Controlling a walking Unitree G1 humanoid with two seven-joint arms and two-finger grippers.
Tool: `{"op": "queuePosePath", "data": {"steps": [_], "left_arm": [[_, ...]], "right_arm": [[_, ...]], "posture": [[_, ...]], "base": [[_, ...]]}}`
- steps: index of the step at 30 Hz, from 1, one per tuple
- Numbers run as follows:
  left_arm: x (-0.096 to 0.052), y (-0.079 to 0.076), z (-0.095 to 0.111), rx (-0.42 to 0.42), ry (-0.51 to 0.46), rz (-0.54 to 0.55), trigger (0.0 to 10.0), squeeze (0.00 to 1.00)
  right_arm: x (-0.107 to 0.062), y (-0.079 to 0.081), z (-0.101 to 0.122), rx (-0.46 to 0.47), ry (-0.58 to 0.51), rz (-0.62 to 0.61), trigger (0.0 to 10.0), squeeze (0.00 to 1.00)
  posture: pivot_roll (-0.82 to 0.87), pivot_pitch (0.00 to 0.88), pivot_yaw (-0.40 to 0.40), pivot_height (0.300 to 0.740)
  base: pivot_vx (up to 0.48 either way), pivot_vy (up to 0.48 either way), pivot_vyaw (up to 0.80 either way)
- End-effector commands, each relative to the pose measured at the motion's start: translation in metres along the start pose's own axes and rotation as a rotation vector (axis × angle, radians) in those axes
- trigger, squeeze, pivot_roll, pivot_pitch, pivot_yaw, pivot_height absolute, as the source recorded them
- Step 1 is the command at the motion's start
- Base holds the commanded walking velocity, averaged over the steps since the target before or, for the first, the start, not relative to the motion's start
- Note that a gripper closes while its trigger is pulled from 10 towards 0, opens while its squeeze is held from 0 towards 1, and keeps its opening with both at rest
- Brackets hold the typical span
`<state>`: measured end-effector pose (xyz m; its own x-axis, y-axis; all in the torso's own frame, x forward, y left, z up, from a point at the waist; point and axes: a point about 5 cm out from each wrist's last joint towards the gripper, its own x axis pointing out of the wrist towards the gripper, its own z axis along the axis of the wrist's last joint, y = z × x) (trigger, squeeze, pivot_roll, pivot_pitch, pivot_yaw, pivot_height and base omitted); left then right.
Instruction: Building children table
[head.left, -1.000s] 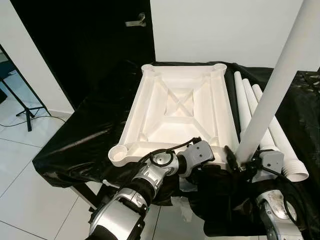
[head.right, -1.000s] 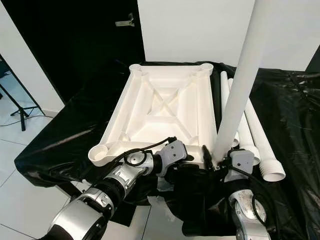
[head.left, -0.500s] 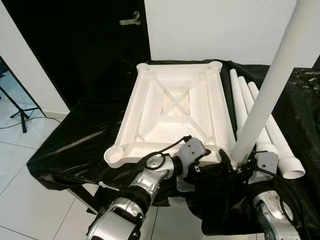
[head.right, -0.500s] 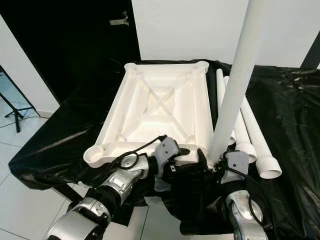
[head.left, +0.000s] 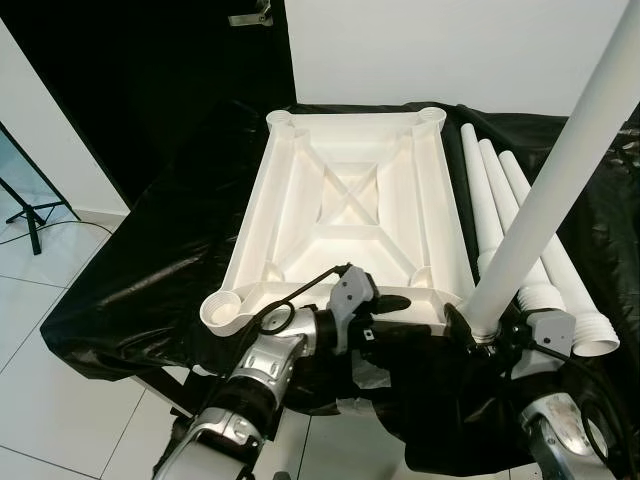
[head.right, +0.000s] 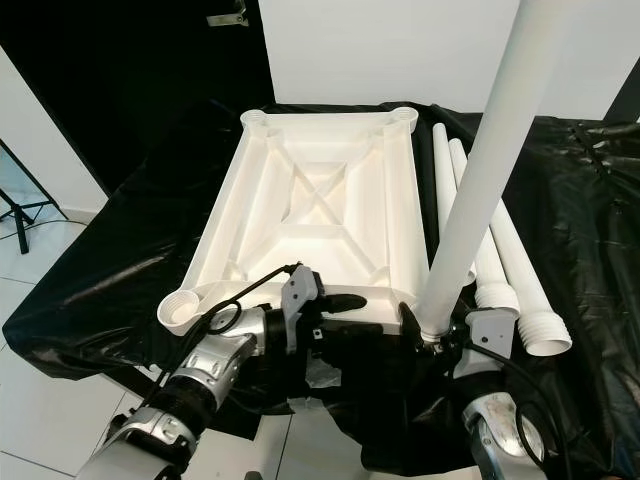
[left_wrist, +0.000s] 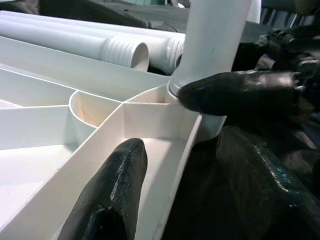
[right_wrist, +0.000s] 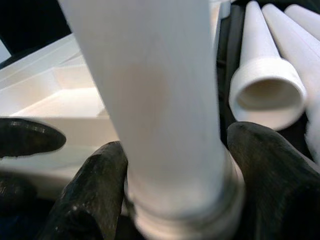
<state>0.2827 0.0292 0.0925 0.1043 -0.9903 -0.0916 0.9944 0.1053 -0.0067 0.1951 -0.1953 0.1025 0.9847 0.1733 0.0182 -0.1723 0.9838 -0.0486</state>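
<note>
Nearest the robot, the right gripper (right_wrist: 175, 195) has its two black fingers clamped on the foot of a white table leg (head.left: 560, 180), which leans up and away to the right rather than standing straight. Its threaded end is still at the near right corner socket (left_wrist: 200, 120) of the upturned white tabletop (head.left: 350, 210), much as it was a second ago, though whether it is seated I cannot tell. Just to the left, the left gripper (head.left: 395, 305) has moved up and left, away from the leg, since then; its fingers are apart, one lying inside the tabletop's frame and the other outside the rim, short of the socket and touching nothing. This looks like the start of fitting the first leg; it probably needs righting before it will screw home. Further off, three spare legs (head.left: 500, 200) lie side by side on the black sheet (head.left: 150, 280) right of the tabletop, whose corner sockets stand empty.
</note>
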Motion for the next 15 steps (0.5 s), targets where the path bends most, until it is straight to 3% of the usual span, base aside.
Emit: {"op": "queuePosePath", "data": {"steps": [1, 2, 3, 4, 5, 6, 9, 10, 13, 15], "left_arm": [[-0.007, -0.012, -0.021, -0.048, 0.095, -0.102, 10.0, 0.0], [-0.007, -0.012, -0.021, -0.048, 0.095, -0.102, 10.0, 0.0], [-0.008, -0.013, -0.022, -0.035, 0.121, -0.116, 10.0, 0.0], [-0.009, -0.013, -0.022, -0.026, 0.138, -0.127, 10.0, 0.0], [-0.009, -0.013, -0.022, -0.026, 0.138, -0.127, 10.0, 0.0], [-0.009, -0.013, -0.022, -0.02, 0.153, -0.132, 10.0, 0.0], [-0.01, -0.013, -0.023, -0.011, 0.175, -0.132, 10.0, 0.0], [-0.012, -0.014, -0.026, -0.02, 0.215, -0.152, 10.0, 0.0], [-0.012, -0.014, -0.026, -0.02, 0.215, -0.152, 10.0, 0.0], [-0.013, -0.016, -0.034, -0.027, 0.295, -0.156, 10.0, 0.0]], "right_arm": [[-0.008, 0.001, -0.009, 0.02, 0.072, 0.009, 10.0, 0.0], [-0.008, 0.001, -0.009, 0.02, 0.072, 0.009, 10.0, 0.0], [-0.011, 0.002, -0.007, 0.019, 0.081, 0.021, 6.9, 0.0], [-0.013, 0.001, -0.006, 0.016, 0.091, 0.027, 4.7, 0.0], [-0.013, 0.001, -0.006, 0.016, 0.091, 0.027, 4.7, 0.0], [-0.014, 0.001, -0.006, 0.014, 0.1, 0.03, 3.4, 0.0], [-0.016, 0.001, -0.005, 0.011, 0.11, 0.033, 3.0, 0.0], [-0.017, 0.001, -0.005, 0.011, 0.118, 0.039, 0.0, 0.0], [-0.017, 0.001, -0.005, 0.011, 0.118, 0.039, 0.0, 0.0], [-0.017, 0.0, -0.007, 0.022, 0.143, 0.062, 0.0, 0.0]], "posture": [[0.05, 0.0, 0.066, 0.74], [0.05, 0.0, 0.066, 0.74], [0.05, 0.0, 0.068, 0.74], [0.05, 0.0, 0.068, 0.74], [0.05, 0.0, 0.068, 0.74], [0.04, 0.0, 0.069, 0.74], [0.04, 0.0, 0.068, 0.74], [0.04, 0.0, 0.067, 0.74], [0.04, 0.0, 0.067, 0.74], [0.04, 0.0, 0.06, 0.74]], "base": [[0.0, 0.0, 0.0], [0.0, 0.0, 0.0], [0.0, 0.0, 0.0], [0.0, 0.0, 0.0], [0.0, 0.0, 0.0], [0.0, 0.0, 0.0], [0.0, 0.0, 0.0], [0.0, 0.0, 0.0], [0.0, 0.0, 0.0], [0.0, 0.0, 0.0]]}}
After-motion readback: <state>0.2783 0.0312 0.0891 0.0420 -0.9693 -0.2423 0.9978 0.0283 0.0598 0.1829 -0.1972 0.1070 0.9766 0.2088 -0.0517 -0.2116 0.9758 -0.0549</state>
